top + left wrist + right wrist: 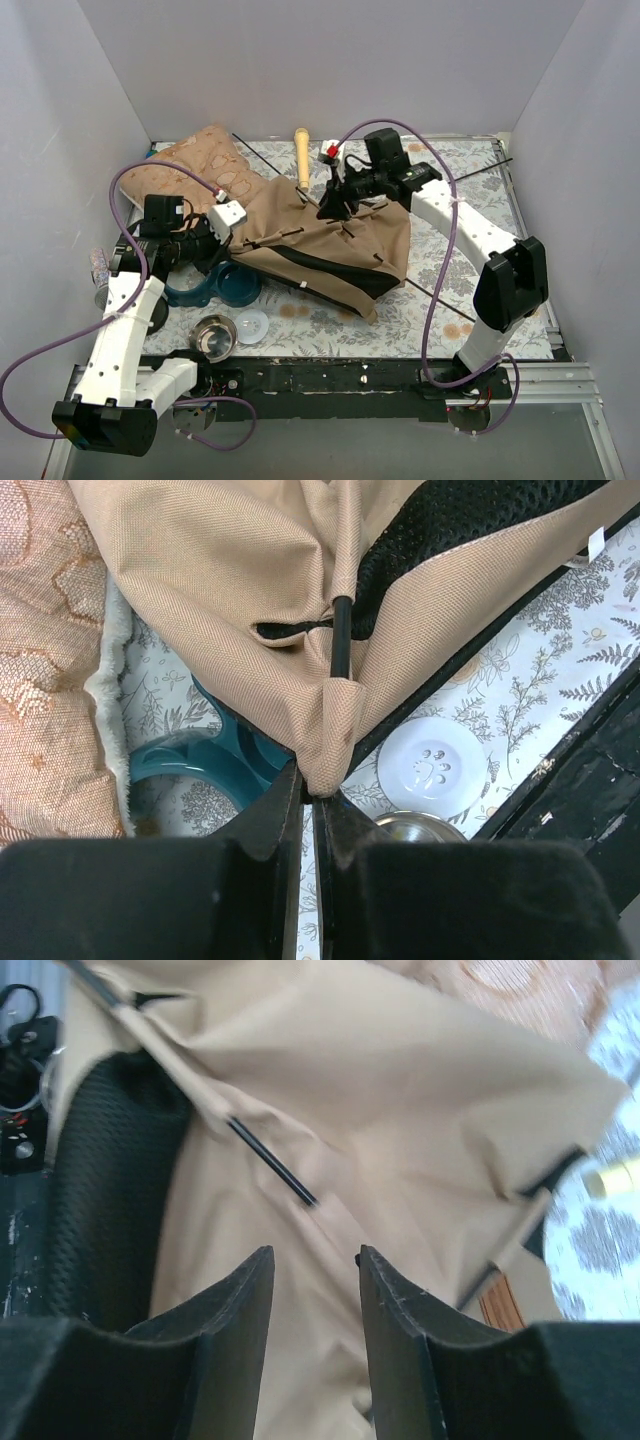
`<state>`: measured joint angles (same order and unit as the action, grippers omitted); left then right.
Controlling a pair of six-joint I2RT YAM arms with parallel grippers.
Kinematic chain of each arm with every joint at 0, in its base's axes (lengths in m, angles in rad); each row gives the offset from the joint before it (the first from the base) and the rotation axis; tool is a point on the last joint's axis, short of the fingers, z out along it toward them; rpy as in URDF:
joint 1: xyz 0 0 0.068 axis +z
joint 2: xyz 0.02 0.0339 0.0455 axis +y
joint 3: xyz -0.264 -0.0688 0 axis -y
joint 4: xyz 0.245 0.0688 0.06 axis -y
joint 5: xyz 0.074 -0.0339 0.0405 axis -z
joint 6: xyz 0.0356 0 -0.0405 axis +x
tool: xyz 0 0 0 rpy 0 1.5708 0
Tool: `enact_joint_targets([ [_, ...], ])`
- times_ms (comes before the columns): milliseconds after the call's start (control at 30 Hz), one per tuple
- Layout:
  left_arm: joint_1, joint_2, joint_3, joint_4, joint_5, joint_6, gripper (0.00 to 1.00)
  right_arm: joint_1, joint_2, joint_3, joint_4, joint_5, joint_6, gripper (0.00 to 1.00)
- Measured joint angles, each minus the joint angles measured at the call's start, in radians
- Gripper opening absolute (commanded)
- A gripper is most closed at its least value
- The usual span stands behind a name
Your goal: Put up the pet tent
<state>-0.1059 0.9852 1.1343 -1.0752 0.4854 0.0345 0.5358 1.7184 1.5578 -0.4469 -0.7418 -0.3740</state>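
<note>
Item: pet tent, tan shell, slack and partly collapsed between the two grippers, its left corner held up above the table, not yet raised. Left gripper: jaws fully closed, with a folded corner of the shell pinched between the tips. Directly beyond those tips a black pole is seen leaving the corner sleeve and running straight away from the gripper into the fabric. Just beside and under the pinched corner are a teal bowl on one side and a white paw-print lid on the other. Farther out, the mesh panel is noted beyond the pole and a patterned cushion off to the side. Right gripper: jaws parted about halfway, nothing held. Tan fabric lies close below the tips, though contact cannot be told, and an exposed pole section lies just beyond them. Step judged: one corner is anchored while the other gripper is free to take a new hold. The next move is judged to call for the parted jaws to be closed on that pole section or its sleeve, so the pole can be bowed and the shell lifted. Orientation: the long axis runs from the left gripper across to the right gripper. The pinched corner points at the left gripper, and the mesh side is turned toward the arm bases.
</note>
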Motion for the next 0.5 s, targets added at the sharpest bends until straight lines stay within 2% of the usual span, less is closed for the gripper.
enact_joint_targets([
  [100, 0.0, 0.0, 0.0, 0.009, -0.005, -0.014, 0.0, 0.072, 0.0, -0.004, 0.06, -0.045, 0.003, 0.36],
  [267, 0.0, 0.0, 0.0, 0.011, -0.007, -0.053, 0.0, 0.18, -0.03, -0.083, 0.216, -0.087, -0.008, 0.33],
  [500, 0.0, 0.0, 0.0, 0.01, -0.008, -0.068, 0.0, 0.19, -0.029, -0.101, 0.236, -0.099, -0.196, 0.38],
])
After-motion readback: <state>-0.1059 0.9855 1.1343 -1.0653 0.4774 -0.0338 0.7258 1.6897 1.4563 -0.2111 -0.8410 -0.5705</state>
